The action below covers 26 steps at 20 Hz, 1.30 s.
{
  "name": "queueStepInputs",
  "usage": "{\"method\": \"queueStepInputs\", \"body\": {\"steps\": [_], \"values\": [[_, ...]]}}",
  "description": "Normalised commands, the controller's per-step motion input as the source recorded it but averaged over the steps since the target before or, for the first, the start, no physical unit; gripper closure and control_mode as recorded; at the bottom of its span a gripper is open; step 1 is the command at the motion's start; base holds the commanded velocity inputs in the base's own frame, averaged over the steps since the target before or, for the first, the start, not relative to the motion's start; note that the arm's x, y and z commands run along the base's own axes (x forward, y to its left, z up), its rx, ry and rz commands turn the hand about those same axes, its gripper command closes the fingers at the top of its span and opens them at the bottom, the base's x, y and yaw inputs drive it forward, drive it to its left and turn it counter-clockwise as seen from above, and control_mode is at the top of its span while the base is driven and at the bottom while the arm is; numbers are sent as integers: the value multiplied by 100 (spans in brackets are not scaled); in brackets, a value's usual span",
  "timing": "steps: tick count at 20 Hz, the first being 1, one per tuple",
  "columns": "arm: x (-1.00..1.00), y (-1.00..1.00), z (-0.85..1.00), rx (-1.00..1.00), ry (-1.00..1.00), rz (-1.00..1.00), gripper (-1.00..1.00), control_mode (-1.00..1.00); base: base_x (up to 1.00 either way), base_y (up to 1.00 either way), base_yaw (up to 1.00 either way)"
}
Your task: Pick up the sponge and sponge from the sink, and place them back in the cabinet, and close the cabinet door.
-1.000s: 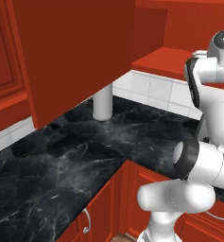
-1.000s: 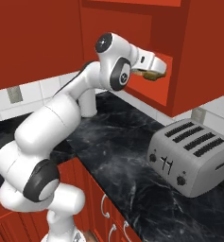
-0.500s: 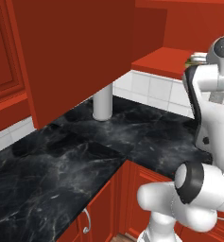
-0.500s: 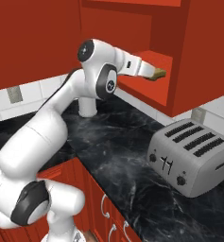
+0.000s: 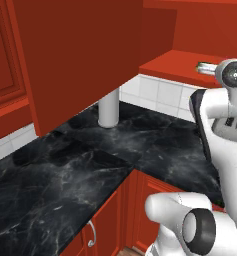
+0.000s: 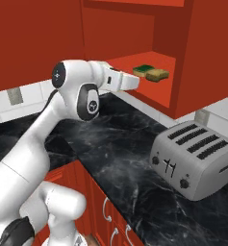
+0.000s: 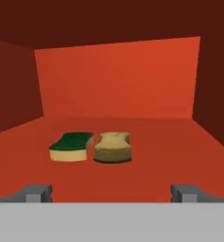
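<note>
- Hand view: two sponges lie on the cabinet shelf (image 7: 179,142), side by side and nearly touching, both flat.
- Left one, the green-topped sponge (image 7: 72,146): dark green upper layer over a pale yellow body, waisted outline.
- Right one, the tan sponge (image 7: 113,147): tan-yellow, rough-looking top, dark line along its bottom edge, same waisted outline.
- Gripper (image 7: 111,193): two dark fingertips rise at the lower edge, set wide apart with nothing between them; both sponges lie well beyond the tips, deeper in the cabinet.
- Right base view: same count, two sponges, the green-topped sponge (image 6: 145,70) and the tan sponge (image 6: 157,75), resting around the middle of the red shelf (image 6: 130,61) inside the open cabinet (image 6: 192,53).
- Gripper (image 6: 136,82) points at the shelf from just outside its front edge, apart from the sponges.
- This view adds one silver toaster (image 6: 196,158), four slots, on the black marbled counter (image 6: 115,144); hand view does not take it in.
- Left base view: the cabinet door (image 5: 80,60) stands swung open, glossy red; one grey cylinder (image 5: 109,109) stands on the counter (image 5: 65,180) below it. Sponges too hidden here to tell apart.
</note>
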Motion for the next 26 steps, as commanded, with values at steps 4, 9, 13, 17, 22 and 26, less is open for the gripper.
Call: {"method": "queueStepInputs", "body": {"steps": [4, 9, 13, 17, 22, 26], "values": [[-53, 42, 8, -5, -20, 0, -100, -100, 0, 0, 0], [-45, 38, 17, -4, -18, 0, -100, -100, 0, 0, 0], [-34, 34, 21, -3, -14, 0, -100, -100, 0, 0, 0], [-34, 36, 17, -1, -9, 0, -100, -100, 0, 0, 0], [-38, 37, 11, 0, -4, 0, -100, -100, 0, 0, 0], [-42, 37, 6, 0, -2, 0, -100, -100, 0, 0, 0]]}}
